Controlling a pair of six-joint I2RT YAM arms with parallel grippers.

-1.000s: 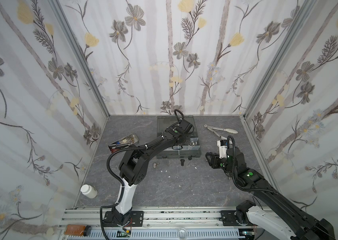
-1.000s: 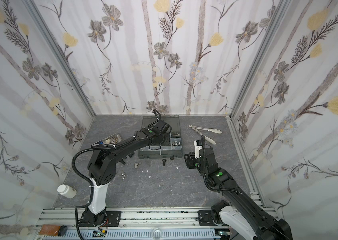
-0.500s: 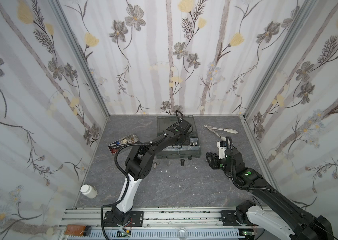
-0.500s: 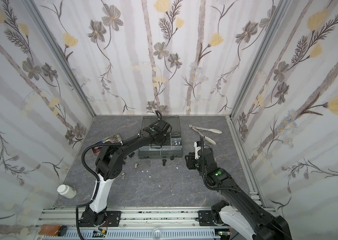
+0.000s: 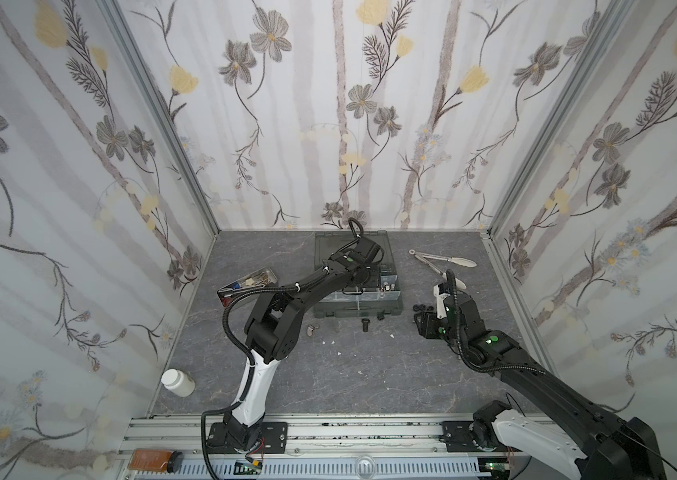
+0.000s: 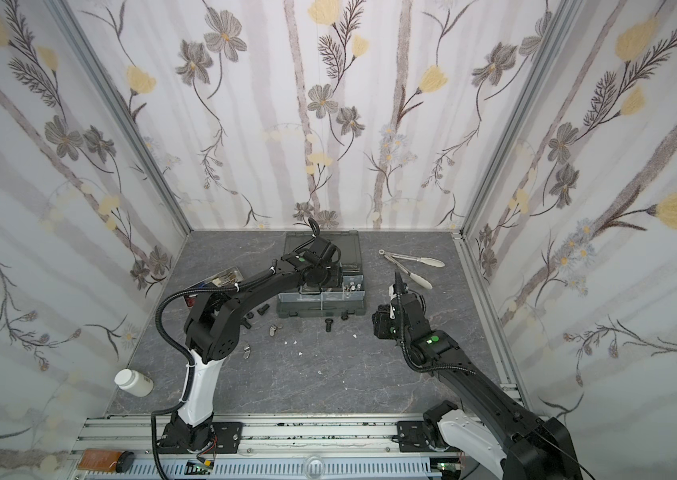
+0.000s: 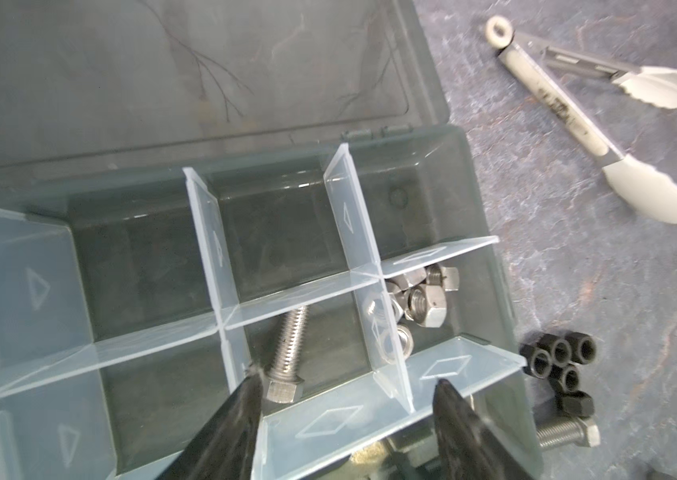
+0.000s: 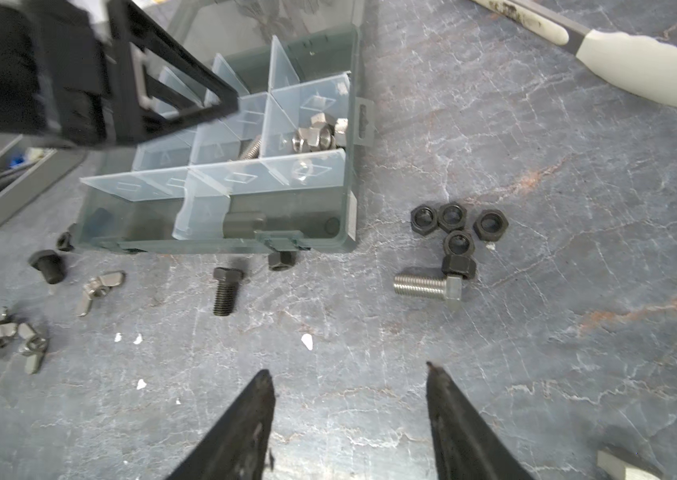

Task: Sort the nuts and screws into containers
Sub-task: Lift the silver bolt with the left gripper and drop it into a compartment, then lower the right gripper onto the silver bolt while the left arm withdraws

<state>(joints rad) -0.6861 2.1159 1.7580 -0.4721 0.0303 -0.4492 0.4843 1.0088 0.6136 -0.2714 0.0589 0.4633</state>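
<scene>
The dark grey-green organizer box (image 5: 357, 305) lies open at the back of the table. My left gripper (image 7: 348, 376) hangs open over its containers (image 7: 154, 266). A silver screw (image 7: 287, 353) lies loose in one compartment, by one fingertip (image 7: 255, 374). Several silver nuts (image 7: 420, 299) fill the compartment beside it. My right gripper (image 8: 347, 370) is open and empty above bare table. Ahead of it lie several black nuts (image 8: 457, 224), a silver screw (image 8: 428, 286), a black screw (image 8: 224, 291) and silver wing nuts (image 8: 16, 336).
Long silver tongs (image 5: 445, 262) with white tips lie at the back right. A metal tray (image 5: 249, 282) of tools stands left of the box. A white bottle (image 5: 176, 382) lies at the front left. White crumbs (image 8: 307, 340) dot the table.
My left gripper's jaws have gone from shut to open above the box. My right gripper's jaws have spread wider. Both arms stay about where they were.
</scene>
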